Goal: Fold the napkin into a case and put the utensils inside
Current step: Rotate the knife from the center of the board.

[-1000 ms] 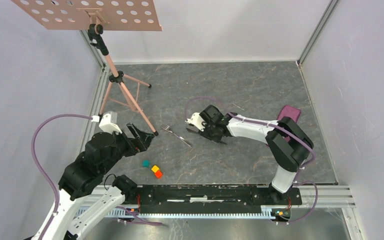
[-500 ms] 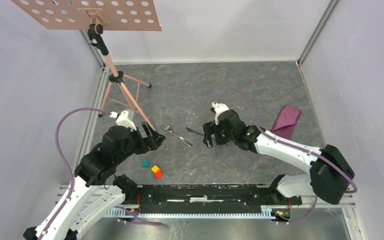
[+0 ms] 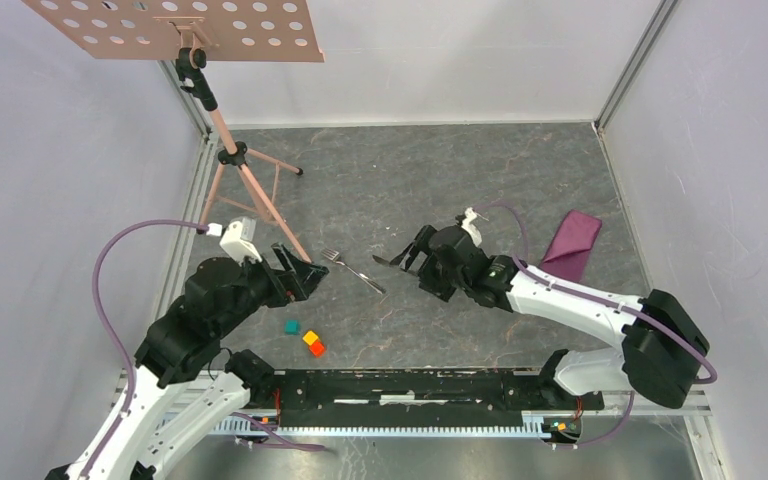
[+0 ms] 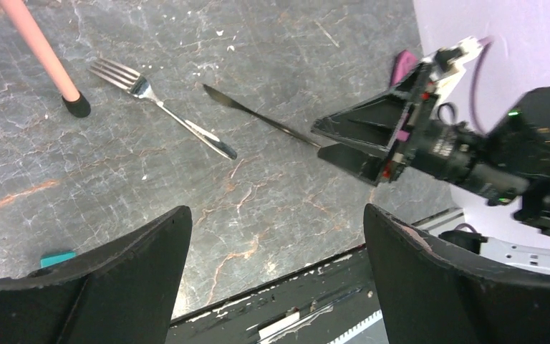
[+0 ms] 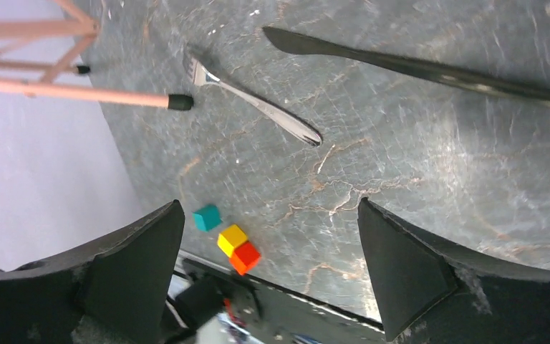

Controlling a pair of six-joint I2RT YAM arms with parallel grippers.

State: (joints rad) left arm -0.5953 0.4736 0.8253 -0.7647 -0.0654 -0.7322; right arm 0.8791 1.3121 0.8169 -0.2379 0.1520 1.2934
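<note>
From overhead, the fork (image 3: 353, 271) lies on a diagonal, tines toward the far left and handle toward the near right. Just right of it the knife (image 3: 388, 261) points its tip at the fork, and its handle disappears beneath my right gripper (image 3: 407, 257). The napkin (image 3: 572, 241), a narrow folded strip angled far-right to near-left, sits well right of the fork. My left gripper (image 3: 309, 272) hovers just left of the fork, spread wide and empty. In the left wrist view, the fork (image 4: 161, 107) and knife (image 4: 258, 115) run nearly parallel, and the knife's handle meets the right gripper (image 4: 362, 140), whose fingers gape; I cannot tell whether they touch it. In the right wrist view, the fingers (image 5: 408, 272) stand fully apart around nothing, with the knife (image 5: 415, 68) beyond them and the fork (image 5: 254, 100) beside it. A second ago this gripper sat narrower over the knife and its arm hid part of the napkin. Both utensils have stayed put, and the left gripper has edged toward the fork.
</note>
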